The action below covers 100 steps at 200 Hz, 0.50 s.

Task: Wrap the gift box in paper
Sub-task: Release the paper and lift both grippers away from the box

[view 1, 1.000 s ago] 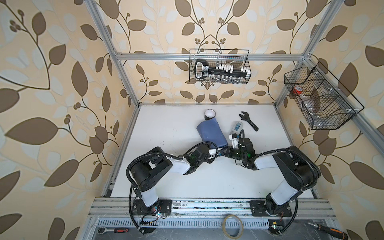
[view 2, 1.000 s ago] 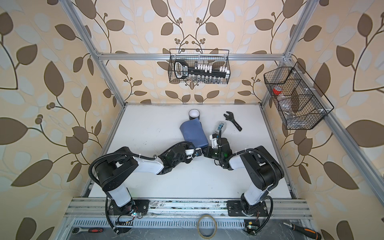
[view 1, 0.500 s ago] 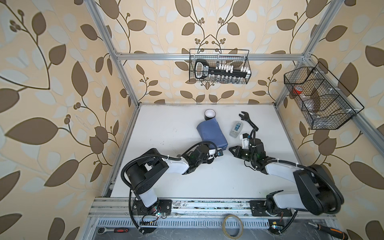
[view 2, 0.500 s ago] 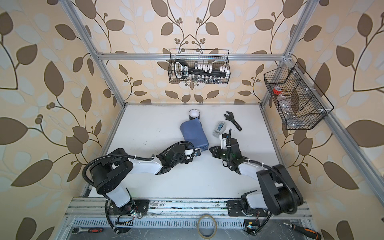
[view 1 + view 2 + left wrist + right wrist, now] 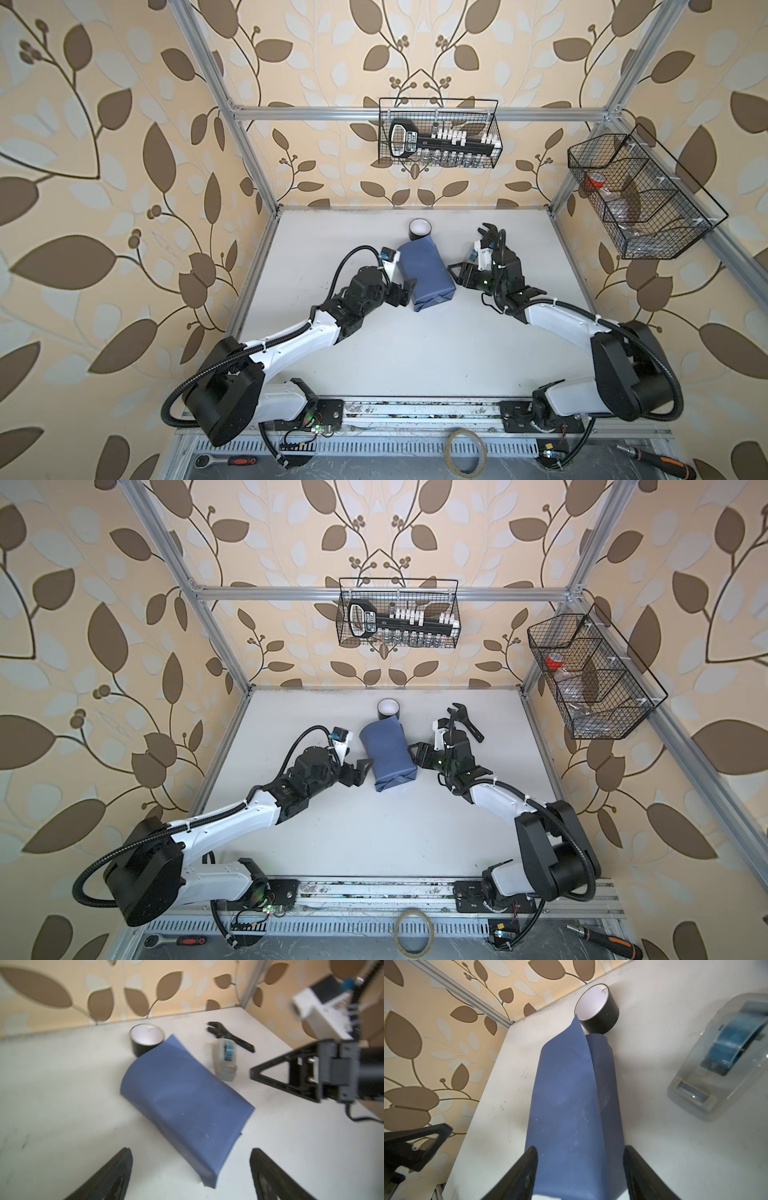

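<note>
Paper (image 5: 424,274), one slate-blue sheet folded into a parcel, lies between two grippers; what it wraps is hidden. One black tape roll (image 5: 419,228) touches its far end. One clear tape dispenser (image 5: 226,1059) and one wrench (image 5: 230,1040) lie to its right. The left gripper (image 5: 190,1151) gapes wide beside it. The right gripper (image 5: 580,1148) has its fingers spread just to the right of its edge. Of two wire baskets, the back basket (image 5: 440,100) holds one socket rack (image 5: 440,139), and the side basket (image 5: 648,245) holds a red-topped item (image 5: 553,661).

Beige wallpaper (image 5: 104,174) with brown leaves covers every wall — soft, even light. An aluminium frame (image 5: 311,111) crosses the far side; one black wire basket (image 5: 436,99) hangs there, a second basket (image 5: 660,245) at right, above a white tabletop (image 5: 415,353).
</note>
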Available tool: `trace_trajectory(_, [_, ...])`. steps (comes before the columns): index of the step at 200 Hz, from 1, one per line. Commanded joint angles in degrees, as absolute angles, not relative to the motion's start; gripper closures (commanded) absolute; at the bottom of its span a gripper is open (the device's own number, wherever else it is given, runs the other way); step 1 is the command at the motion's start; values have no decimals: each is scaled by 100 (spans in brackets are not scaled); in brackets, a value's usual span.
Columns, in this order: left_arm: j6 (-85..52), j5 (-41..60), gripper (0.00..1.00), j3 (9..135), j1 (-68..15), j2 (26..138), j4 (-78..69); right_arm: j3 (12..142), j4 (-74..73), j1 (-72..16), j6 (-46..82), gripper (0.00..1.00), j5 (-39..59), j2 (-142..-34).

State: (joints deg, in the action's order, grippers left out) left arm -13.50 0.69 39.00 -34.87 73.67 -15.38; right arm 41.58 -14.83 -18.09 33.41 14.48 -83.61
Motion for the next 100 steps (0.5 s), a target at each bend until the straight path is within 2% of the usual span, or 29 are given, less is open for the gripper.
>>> trace_trajectory(1, [-3437,1100,12,4307,-2909,7847,-1021,4604,-1428,-1803,3430,31,1693,-8905])
trace_trajectory(25, [-3636,1677,13,4957,-2738,8737,-827,4873,-1344,-1839,3426,29,1876,-9364])
trace_trajectory(58, [-3845,2590,19,5443,-2750,9640,-1146,4643,-1404,-2002,3421,35,2225,-9395])
trace_trajectory(100, [-4181,3235,23,4768,-2933,9424,-1973,3669,-1921,-2369,3735,45,2583,-8758])
